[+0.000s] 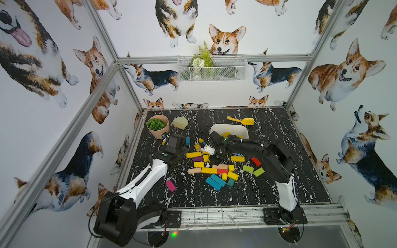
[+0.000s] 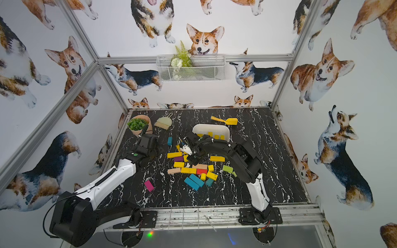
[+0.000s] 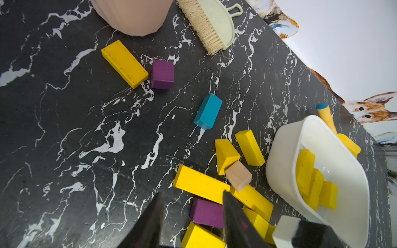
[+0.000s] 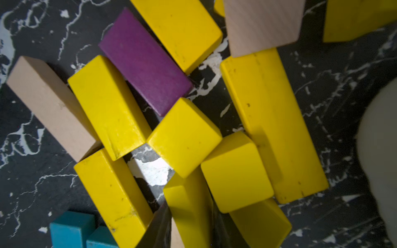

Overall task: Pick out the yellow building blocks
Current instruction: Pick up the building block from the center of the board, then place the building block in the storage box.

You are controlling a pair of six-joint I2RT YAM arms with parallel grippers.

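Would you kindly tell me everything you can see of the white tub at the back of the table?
The white tub is a glossy basin, plastic by its look, rounded-rectangular with a thin rim. It stands upright on the black marbled table, toward the back wall. Several yellow blocks lie inside, piled toward one side; the rest of its inside is bare. The yellow shovel lies behind it; contact cannot be judged. In both top views the right arm hides its near edge.

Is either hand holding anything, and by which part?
Left hand is open, holding nothing. Right hand flanks a yellow block on its long sides; whether it grips yet cannot be told.
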